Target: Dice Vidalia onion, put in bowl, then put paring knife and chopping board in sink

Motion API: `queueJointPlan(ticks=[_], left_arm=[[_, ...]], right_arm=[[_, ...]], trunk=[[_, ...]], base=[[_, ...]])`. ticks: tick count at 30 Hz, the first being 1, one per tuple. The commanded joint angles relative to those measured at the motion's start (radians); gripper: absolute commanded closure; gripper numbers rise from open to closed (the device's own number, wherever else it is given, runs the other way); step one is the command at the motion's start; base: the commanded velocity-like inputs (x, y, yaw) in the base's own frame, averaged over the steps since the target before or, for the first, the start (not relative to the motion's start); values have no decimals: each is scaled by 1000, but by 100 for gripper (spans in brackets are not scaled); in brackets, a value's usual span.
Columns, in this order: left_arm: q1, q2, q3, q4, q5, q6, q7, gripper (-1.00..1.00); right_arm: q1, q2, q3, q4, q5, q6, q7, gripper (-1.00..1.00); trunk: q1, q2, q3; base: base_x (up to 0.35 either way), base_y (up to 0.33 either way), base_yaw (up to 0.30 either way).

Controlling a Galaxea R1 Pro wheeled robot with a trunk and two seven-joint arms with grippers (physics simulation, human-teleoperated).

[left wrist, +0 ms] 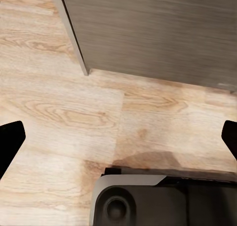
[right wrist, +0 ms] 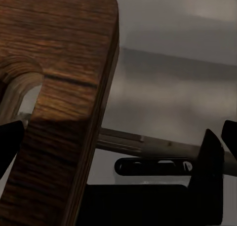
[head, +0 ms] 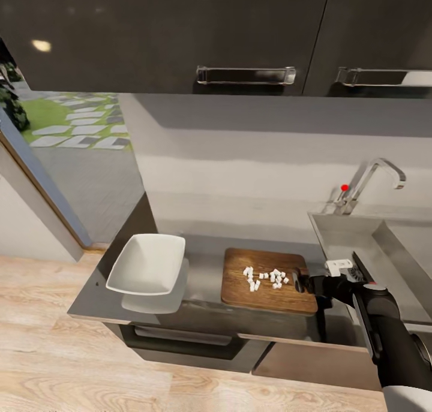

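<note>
The dark-brown chopping board [head: 267,280] lies on the grey countertop [head: 204,262] with several white diced onion pieces [head: 264,277] near its middle. My right gripper [head: 300,280] is at the board's right end, level with it. In the right wrist view the board [right wrist: 64,88] and its slot handle loom close, and the gripper [right wrist: 118,142] is open with the board's end between its spread fingertips [right wrist: 10,144]. The white squarish bowl [head: 147,262] stands empty to the left of the board. My left gripper [left wrist: 118,142] hangs open over the wooden floor. I cannot make out the paring knife.
The steel sink [head: 360,244] is to the right of the board, with a chrome faucet [head: 375,181] and red knob [head: 344,188] behind it. Dark wall cabinets [head: 180,34] hang overhead. The countertop ends just left of the bowl; wooden floor [head: 48,340] lies beyond.
</note>
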Motion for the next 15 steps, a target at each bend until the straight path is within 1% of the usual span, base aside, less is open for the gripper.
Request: queueJointPlan(ticks=[1, 6, 15], left_arm=[[0, 2, -7, -1, 7, -2, 8, -100], [0, 2, -7, -1, 7, -2, 8, -100], [0, 2, -7, -1, 7, -2, 8, -100]], right_arm=[[-1, 0, -1, -1, 10, 3, 10, -100], [-1, 0, -1, -1, 10, 3, 10, -100], [-1, 0, -1, -1, 10, 3, 10, -100]], trunk=[[1, -2, -2], [1, -2, -3], [1, -2, -3]], base=[[0, 63, 0], [0, 120, 0], [0, 12, 0]])
